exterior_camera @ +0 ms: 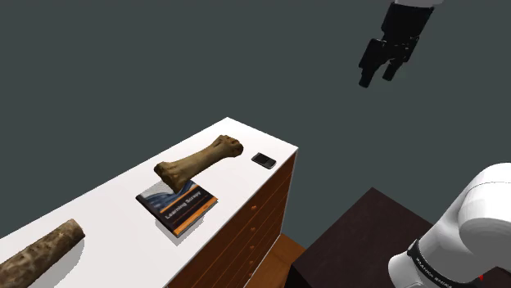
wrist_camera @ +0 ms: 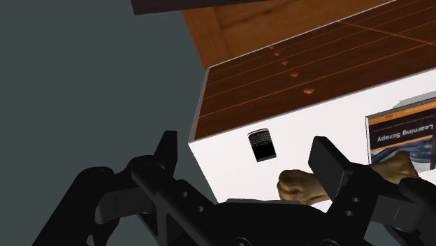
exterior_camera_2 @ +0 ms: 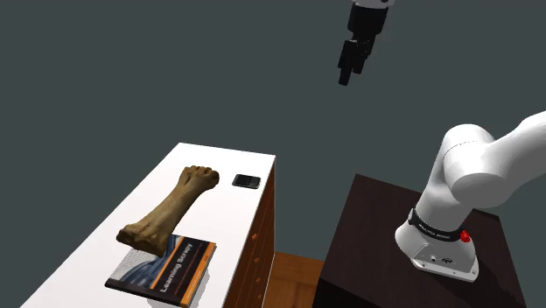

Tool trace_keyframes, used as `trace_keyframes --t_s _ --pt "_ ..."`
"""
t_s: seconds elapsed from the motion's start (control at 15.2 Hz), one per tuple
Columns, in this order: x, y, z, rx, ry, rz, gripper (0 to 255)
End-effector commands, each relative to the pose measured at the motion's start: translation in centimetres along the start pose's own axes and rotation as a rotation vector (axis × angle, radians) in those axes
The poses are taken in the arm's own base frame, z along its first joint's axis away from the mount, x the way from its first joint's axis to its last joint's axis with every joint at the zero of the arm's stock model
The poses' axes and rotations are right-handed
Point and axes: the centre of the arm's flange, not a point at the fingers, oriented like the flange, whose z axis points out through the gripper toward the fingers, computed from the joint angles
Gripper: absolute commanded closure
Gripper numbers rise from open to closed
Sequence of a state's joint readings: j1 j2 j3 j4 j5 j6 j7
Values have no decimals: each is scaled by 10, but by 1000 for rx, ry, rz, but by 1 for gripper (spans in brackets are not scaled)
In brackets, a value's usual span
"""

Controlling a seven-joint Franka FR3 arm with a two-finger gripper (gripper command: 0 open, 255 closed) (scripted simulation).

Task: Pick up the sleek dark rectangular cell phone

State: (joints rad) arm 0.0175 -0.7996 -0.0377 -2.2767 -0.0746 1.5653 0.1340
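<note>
The gripper [exterior_camera: 377,77] hangs high in open air, its two black fingers [wrist_camera: 334,164] spread apart with nothing touching them. The cell phone [exterior_camera: 264,160], a small dark rectangle, lies flat well below the gripper and off to one side of it, on the white top of a dresser [exterior_camera: 229,135] with a brown wooden drawer front. It sits near the corner of that top closest to the gripper, just inside the edge above the drawers.

In the wrist view the phone [wrist_camera: 260,146] shows in the gap between the fingers, with the gripper [wrist_camera: 246,145] far above it and neither finger near it (its screen and keypad face up toward the camera). The second exterior view gives the same relation: the gripper [exterior_camera_2: 346,77] is up high and the phone [exterior_camera_2: 246,182] is far beneath it on the dresser top [exterior_camera_2: 188,157].

Beyond the phone from the gripper lies a brown bone [exterior_camera: 199,162], its nearer knob close to the phone but apart from it. The bone's farther end reaches over a book [exterior_camera: 178,207] with a dark blue and orange cover. Farthest from the gripper, a rough log [exterior_camera: 41,249] rests on the same top. The dark stand [exterior_camera: 360,237] sits below the gripper, beside the dresser.
</note>
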Motion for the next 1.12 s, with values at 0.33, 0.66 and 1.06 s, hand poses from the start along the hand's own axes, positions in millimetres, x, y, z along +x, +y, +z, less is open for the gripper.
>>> trace_keyframes --t_s 0.33,0.66,1.06 --pt "35 -11 56 8 -11 -21 0" --pt "69 -23 112 15 -22 -43 0" --pt "109 -39 180 24 -35 -68 0"
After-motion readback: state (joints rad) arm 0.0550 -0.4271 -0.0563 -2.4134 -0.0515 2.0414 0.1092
